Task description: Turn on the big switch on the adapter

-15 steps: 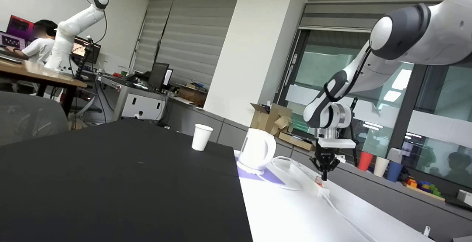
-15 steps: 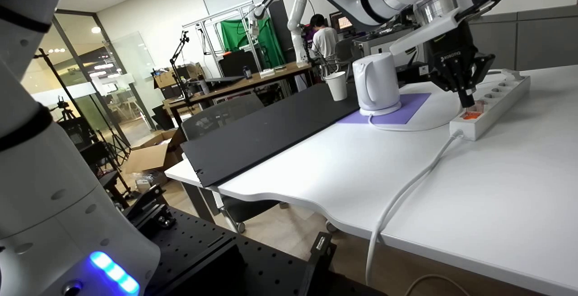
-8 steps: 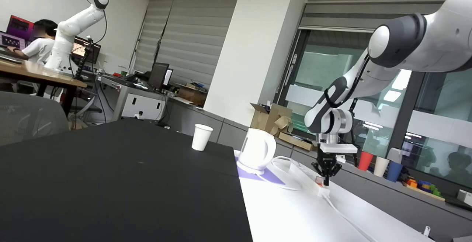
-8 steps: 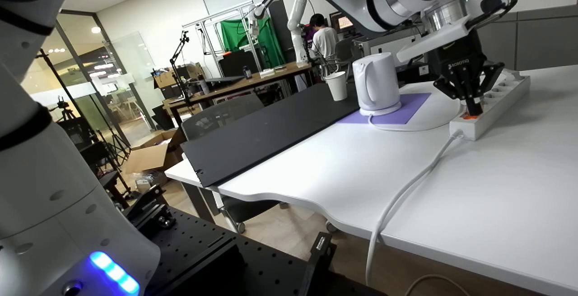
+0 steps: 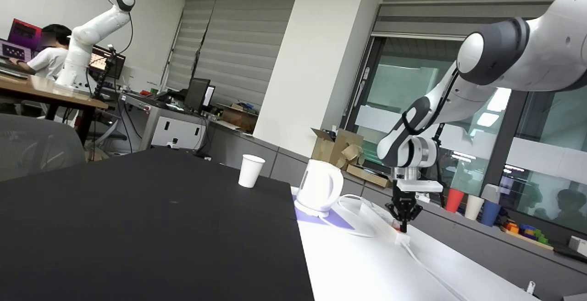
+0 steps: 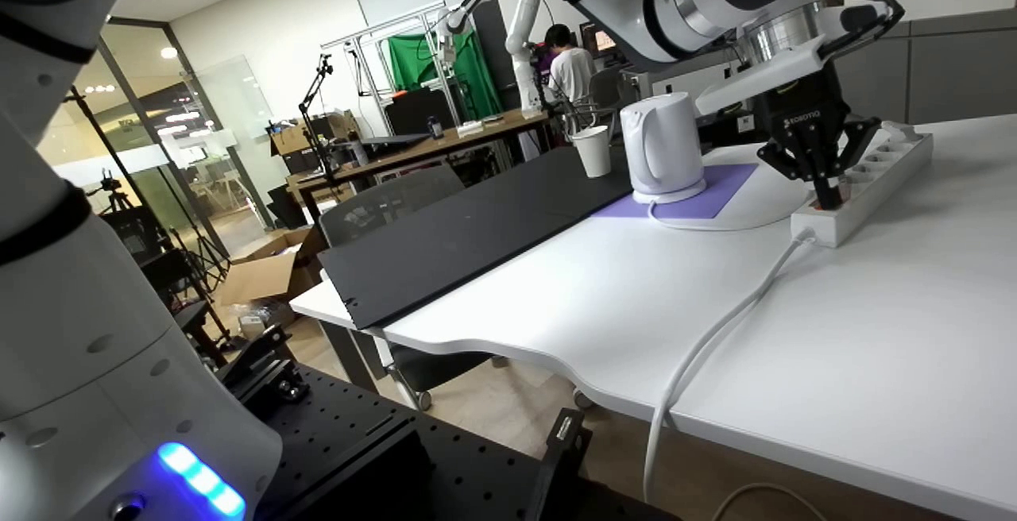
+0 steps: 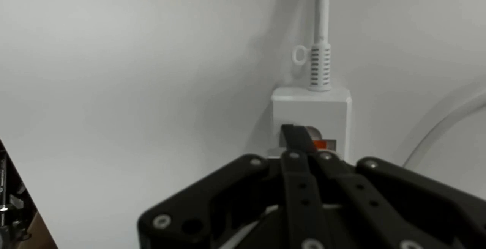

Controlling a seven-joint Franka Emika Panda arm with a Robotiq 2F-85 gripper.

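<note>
We count one white table [image 6: 556, 299], on it one adapter [image 6: 878, 187], one kettle [image 6: 667, 144], contents hidden. The gripper [image 6: 829, 199] has its fingers [image 7: 298, 139] together. One white cup [image 6: 592, 152] shows in both exterior views, inside unclear; one red cup [image 5: 454, 200], one cream cup [image 5: 473, 207], one blue cup [image 5: 490, 213] in an exterior view alone. The orange switch [image 7: 319, 144] — clearest in the wrist view — lies at the adapter's cord [image 7: 322, 13] end, partly behind the fingers.

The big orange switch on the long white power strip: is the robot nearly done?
Done: the black jointed pincer is shut and at the orange switch on the long white power strip. In hand: it seems to be pressing. Left: making sure it's on (the pincer hides part of it), then probably lifting away.
</note>
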